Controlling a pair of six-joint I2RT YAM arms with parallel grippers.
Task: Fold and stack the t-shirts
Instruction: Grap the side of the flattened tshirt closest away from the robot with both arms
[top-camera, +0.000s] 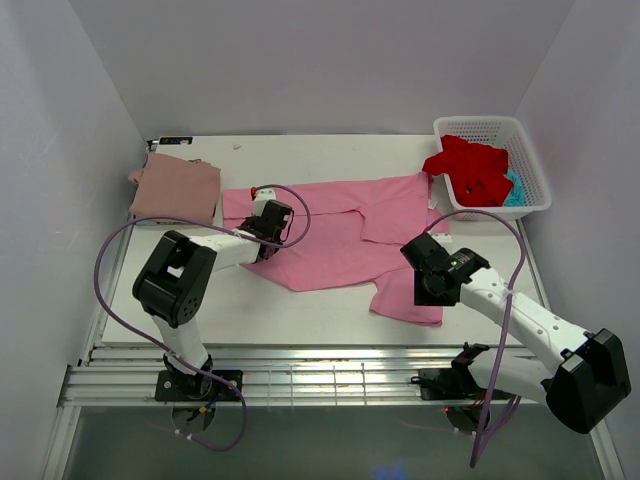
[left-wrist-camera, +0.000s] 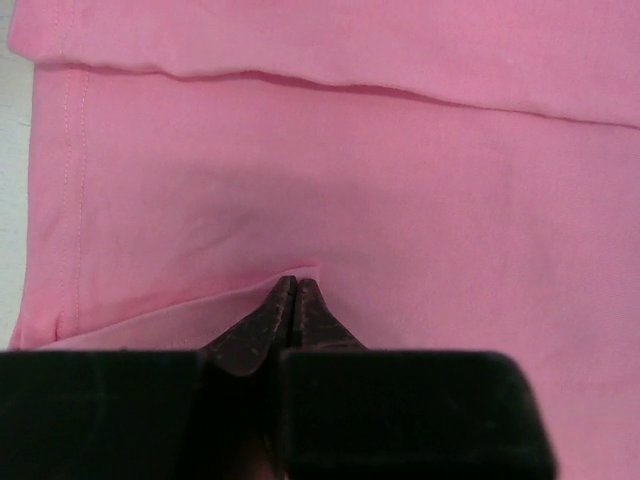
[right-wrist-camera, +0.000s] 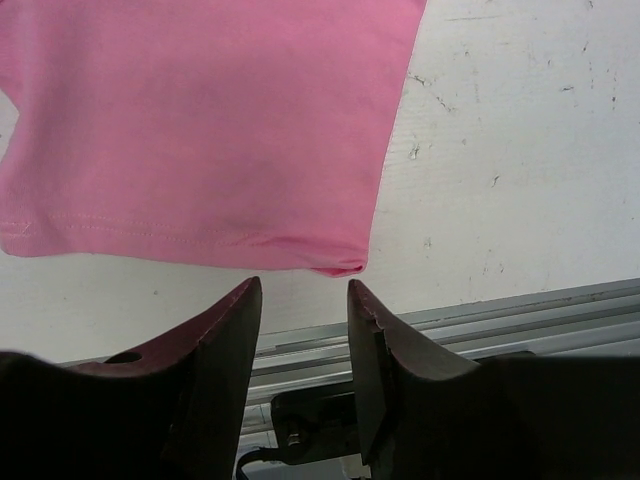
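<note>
One bright pink t-shirt (top-camera: 340, 235) is lying spread mid-frame on the desk (top-camera: 250, 310) in the top view, a dusty rose t-shirt (top-camera: 175, 188) sitting upper left. Left wrist: the left fingers (left-wrist-camera: 262, 320) are clenching a fold of it. Right wrist: the right fingers (right-wrist-camera: 225, 340) are gaping, grasping nothing, below its hem.

Bright, even, diffuse light from above, white desk (top-camera: 280, 315) near washed out, faint soft shadows, a dim shadow on the pink t-shirt (left-wrist-camera: 300, 200) ahead of the left claw (left-wrist-camera: 293, 287), right claw (right-wrist-camera: 303, 292) dark and slightly blurred up close
</note>
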